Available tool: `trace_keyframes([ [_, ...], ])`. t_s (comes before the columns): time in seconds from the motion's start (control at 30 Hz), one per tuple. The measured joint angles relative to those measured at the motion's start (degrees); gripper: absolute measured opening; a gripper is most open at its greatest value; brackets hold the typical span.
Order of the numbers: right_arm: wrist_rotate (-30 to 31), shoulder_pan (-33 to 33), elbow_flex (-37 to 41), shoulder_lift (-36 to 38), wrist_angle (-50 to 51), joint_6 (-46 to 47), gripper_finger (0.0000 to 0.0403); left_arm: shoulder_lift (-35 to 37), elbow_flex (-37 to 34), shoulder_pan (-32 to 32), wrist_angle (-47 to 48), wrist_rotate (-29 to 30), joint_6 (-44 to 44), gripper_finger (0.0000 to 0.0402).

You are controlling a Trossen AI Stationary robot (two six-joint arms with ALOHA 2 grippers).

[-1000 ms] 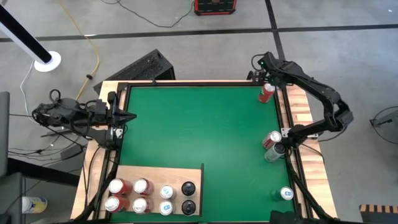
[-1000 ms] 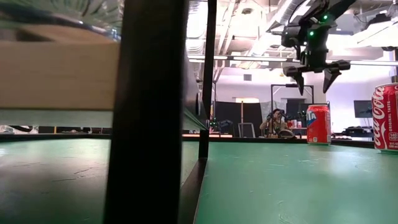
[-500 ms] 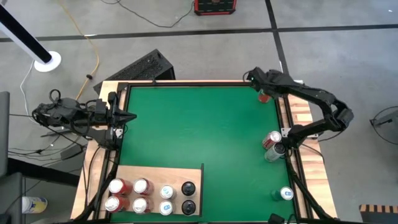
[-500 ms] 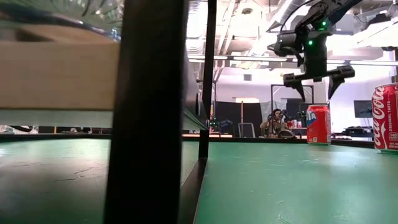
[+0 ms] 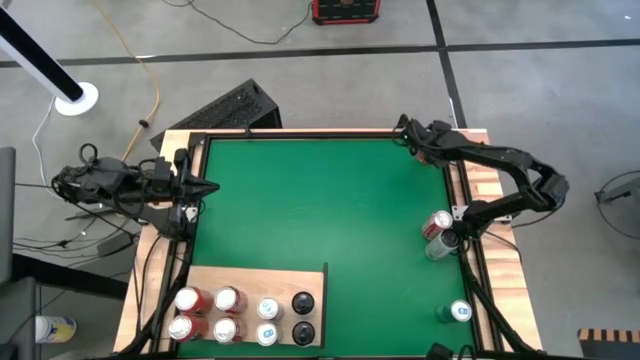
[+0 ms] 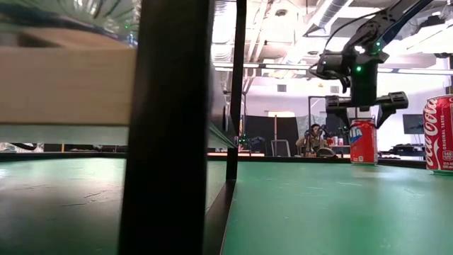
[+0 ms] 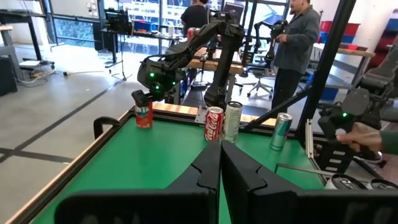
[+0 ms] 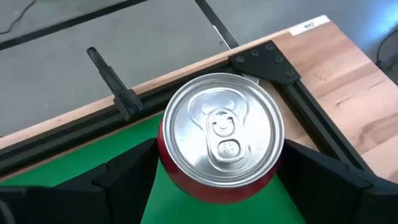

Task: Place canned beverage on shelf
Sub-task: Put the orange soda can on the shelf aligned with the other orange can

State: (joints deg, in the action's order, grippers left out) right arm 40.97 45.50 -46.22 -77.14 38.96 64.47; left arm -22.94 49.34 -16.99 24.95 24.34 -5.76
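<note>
While the right gripper (image 8: 217, 180) hangs overhead, its spread fingers (image 8: 124, 171) flank the unheld red can (image 8: 219, 134).

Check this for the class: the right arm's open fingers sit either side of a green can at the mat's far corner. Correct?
Not quite: the can is red, as the right wrist view shows. The right gripper does have its open fingers either side of it at the mat's far corner.

Shelf (image 5: 255, 285) at bench's near-left w/ cans on it; right end effector (image 5: 424, 145) over far-right can (image 8: 221, 137)
</note>
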Motion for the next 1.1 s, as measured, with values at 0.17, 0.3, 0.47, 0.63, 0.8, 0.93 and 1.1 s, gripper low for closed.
trace_keyframes([
  [0.17, 0.2, 0.0, 1.5, 0.2, -1.3, -1.5, 0.0340, 0.0, 0.0, 0.0, 0.0, 0.0, -1.6, 0.0000],
  [0.3, -0.1, 0.0, 2.1, 0.2, -1.9, -3.2, 0.0317, 0.0, 0.0, 0.0, 0.0, 0.0, -2.4, 0.0000],
  [0.47, -0.7, -0.6, 2.1, 0.1, -2.7, -5.9, 0.0307, 0.0, 0.0, 0.0, 0.0, 0.0, -2.9, 0.0000],
  [0.63, -2.3, -3.8, 1.8, 1.8, -3.0, -6.8, 0.0306, 0.0, 0.0, 0.0, 0.0, 0.0, -3.7, 0.0000],
  [0.8, -8.5, -7.6, -2.2, 4.6, -2.7, -12.7, 0.0303, 0.0, 0.0, 0.0, 0.0, -0.4, -4.5, 0.0000],
  [0.93, -11.6, -10.9, -7.1, 5.8, -3.5, -18.1, 0.0303, 0.0, 0.0, 0.0, 0.0, -1.1, -4.3, 0.0000],
  [1.1, -13.7, -19.1, -14.9, 4.8, -3.8, -21.6, 0.0303, 0.0, 0.0, 0.0, 0.0, -1.1, -2.3, 0.0000],
])
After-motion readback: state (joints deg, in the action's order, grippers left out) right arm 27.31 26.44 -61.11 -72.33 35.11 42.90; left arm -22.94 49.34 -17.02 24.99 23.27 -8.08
